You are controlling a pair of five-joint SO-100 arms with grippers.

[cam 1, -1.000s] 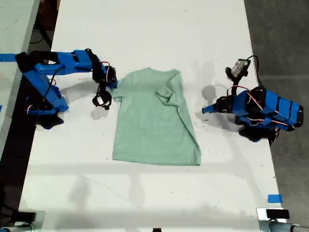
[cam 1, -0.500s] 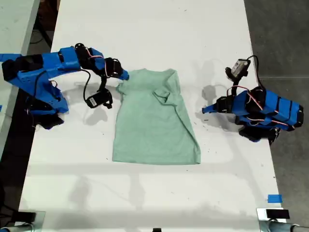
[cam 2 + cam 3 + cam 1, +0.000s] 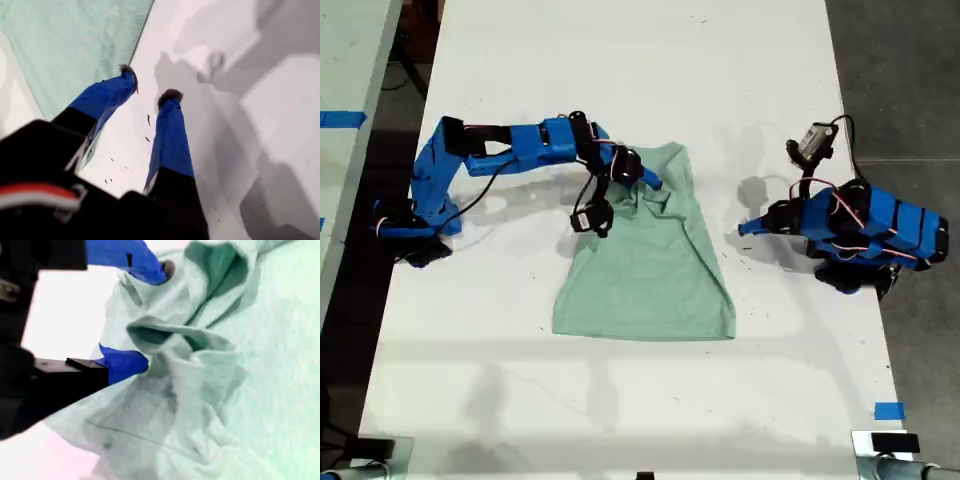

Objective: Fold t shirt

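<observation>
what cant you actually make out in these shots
- Whether my second gripper pinches the t shirt: in the second wrist view bunched folds crowd its jaws; in the exterior view the arm's own wrist covers them.
- The shirt's sleeve near that arm: folded in and hidden under it in the exterior view.
- Most of the shirt in the first wrist view: cut off by the frame edge beyond my first gripper, which is open over the bare table.
</observation>
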